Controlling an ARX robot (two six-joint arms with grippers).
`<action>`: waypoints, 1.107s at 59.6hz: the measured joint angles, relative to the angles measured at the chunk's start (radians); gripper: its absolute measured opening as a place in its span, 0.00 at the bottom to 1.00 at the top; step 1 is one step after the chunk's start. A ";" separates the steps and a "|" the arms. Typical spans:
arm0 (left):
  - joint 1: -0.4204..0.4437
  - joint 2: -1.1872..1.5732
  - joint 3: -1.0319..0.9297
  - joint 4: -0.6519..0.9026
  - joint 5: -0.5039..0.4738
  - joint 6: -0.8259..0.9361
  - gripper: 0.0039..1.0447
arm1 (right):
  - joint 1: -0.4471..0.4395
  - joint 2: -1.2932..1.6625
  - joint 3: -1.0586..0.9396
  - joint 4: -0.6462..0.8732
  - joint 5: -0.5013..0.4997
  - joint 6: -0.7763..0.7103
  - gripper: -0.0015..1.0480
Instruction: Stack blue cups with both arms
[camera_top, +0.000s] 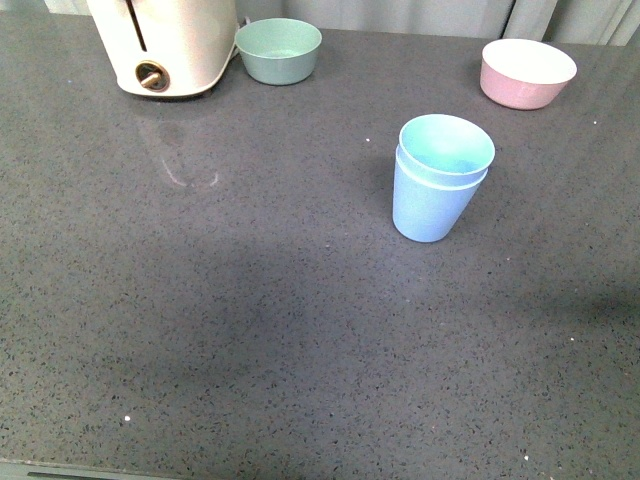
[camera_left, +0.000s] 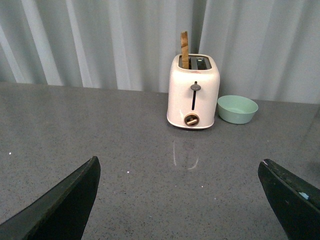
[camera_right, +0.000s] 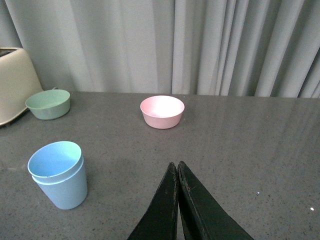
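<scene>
**Cups nested, both arms clear of the stack**

Nearest the lens in the right wrist view, the right gripper (camera_right: 177, 172) shows at bottom centre, its two black fingers pressed together on nothing. In the left wrist view, the left gripper (camera_left: 180, 200) has its fingers spread wide to the bottom corners, empty as well.

The blue cups (camera_top: 440, 178) sit right of centre in the front view, one dropped inside the other, standing alone on the grey counter (camera_top: 250, 330). Neither arm appears in that view.

By my read the stacking is done; the job now is simply keeping both arms away and not nudging the pair.

The long axis runs vertical, mouths up, wide end on top. The inner rim rides slightly uneven, so it may not be fully seated.
</scene>
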 joint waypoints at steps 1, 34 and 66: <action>0.000 0.000 0.000 0.000 0.000 0.000 0.92 | 0.000 -0.006 0.000 -0.006 0.000 0.000 0.02; 0.000 0.000 0.000 0.000 0.000 0.000 0.92 | 0.000 -0.181 0.000 -0.180 0.000 0.000 0.02; 0.000 0.000 0.000 0.000 0.000 0.000 0.92 | 0.000 -0.354 0.001 -0.358 0.000 0.000 0.02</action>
